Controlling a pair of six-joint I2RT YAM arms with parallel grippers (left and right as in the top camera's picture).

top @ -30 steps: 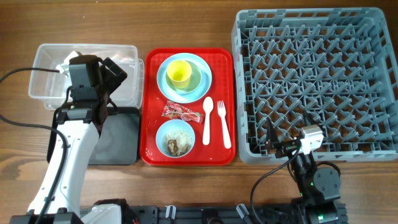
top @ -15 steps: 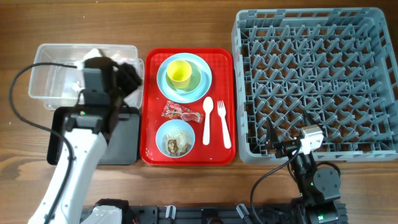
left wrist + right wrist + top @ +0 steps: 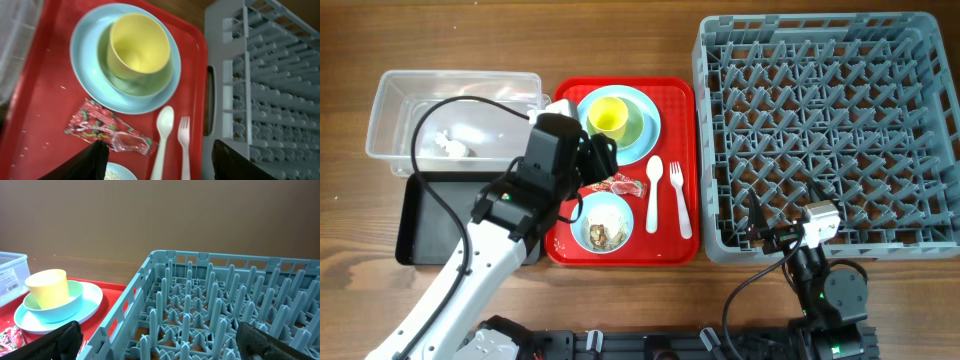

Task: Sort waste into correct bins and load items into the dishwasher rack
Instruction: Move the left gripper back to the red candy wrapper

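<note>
Left gripper (image 3: 157, 161) has swung from the tub (image 3: 382, 95) to above the wrapper (image 3: 105, 131).
Its fingers are spread and empty; the right gripper (image 3: 165, 340) is unmoved, also spread.

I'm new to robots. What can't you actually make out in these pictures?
Overhead: the left arm covers the wrapper's left end and part of the black tray.
Left wrist: the small bowl is cut off by the bottom edge, contents unseen.
Right wrist: the rack wall hides the spoon and fork.
Overhead: the scraps are too small to identify.
</note>
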